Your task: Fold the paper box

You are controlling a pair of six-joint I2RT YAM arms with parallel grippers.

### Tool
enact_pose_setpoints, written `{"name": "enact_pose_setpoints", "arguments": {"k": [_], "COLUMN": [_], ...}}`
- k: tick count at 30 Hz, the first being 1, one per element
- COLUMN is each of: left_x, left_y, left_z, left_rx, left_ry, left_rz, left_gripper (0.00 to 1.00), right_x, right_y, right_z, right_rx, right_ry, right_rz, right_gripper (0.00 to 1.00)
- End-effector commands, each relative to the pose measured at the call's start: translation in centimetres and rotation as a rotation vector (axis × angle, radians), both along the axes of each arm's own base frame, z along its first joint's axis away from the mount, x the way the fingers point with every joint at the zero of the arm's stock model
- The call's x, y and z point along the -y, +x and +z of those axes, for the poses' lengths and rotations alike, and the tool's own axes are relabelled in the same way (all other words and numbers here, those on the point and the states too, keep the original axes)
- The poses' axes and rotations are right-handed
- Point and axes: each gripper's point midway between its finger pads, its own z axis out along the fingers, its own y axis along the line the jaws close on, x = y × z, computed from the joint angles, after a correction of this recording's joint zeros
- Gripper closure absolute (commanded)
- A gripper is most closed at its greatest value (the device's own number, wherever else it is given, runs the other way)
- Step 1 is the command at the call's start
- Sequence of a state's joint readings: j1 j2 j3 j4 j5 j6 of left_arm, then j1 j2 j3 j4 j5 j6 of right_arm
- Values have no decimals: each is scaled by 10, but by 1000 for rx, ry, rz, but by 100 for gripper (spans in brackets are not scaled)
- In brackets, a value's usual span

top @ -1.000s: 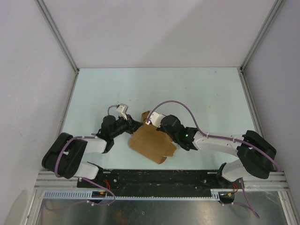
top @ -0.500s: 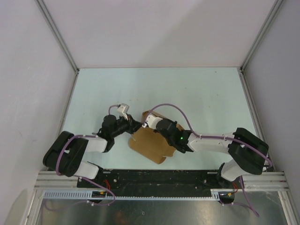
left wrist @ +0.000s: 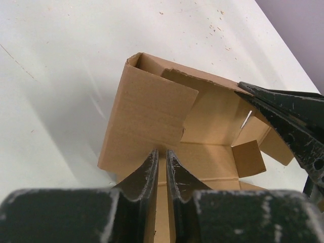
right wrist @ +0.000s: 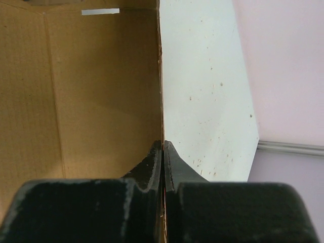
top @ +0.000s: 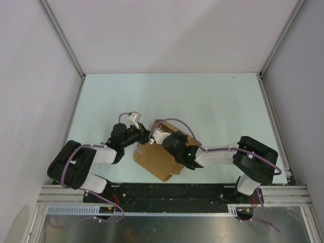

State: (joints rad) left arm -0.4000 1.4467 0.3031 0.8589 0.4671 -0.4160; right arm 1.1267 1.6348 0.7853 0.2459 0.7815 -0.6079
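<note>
The paper box (top: 156, 161), a brown cardboard sheet partly raised into walls, lies on the pale bench (top: 212, 101) close in front of the two arm bases, between the wrists. The left jaws are almost shut in front of it, not gripping it: in the left wrist view their fingers (left wrist: 148, 171) stand almost together with cardboard showing in the thin gap, right where an upright side panel of the paper box (left wrist: 152, 109) meets the floor panel. One small inner flap stands up near the far corner, and a dark finger of the right arm (left wrist: 289, 120) reaches in along the right edge. The right jaws are clamped onto the box: in the right wrist view the fingers (right wrist: 151, 163) pinch the thin edge of a standing wall (right wrist: 81, 101), with bare bench (right wrist: 202, 76) on the other side of that wall and a narrow bright slot near the top of the panel. Compared with a second ago, the right arm (top: 217, 154) has swung leftwards, its elbow nearer the middle and its wrist lower and closer to the left arm (top: 109, 152), which has scarcely moved. The box has shifted a little left and toward the bases with it, and more of it now sits under the right wrist.
</note>
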Motion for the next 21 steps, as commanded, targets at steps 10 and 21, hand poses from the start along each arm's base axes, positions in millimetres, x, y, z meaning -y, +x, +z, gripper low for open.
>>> {"name": "enact_pose_setpoints", "arguments": {"k": [10,21], "left_x": [7,-12], "left_y": [7,7], "left_z": [20,23], "left_rx": [86,94], "left_ry": [-20,-7], "left_rz": [-30,75], "left_gripper": [87,89], "right_x": [-12,-13], "right_y": [2,-1], "right_z": [19,28], "right_rx": [83,91], "right_ry": [61,70], "right_rz": [-6,3], "right_gripper": [100,100]}}
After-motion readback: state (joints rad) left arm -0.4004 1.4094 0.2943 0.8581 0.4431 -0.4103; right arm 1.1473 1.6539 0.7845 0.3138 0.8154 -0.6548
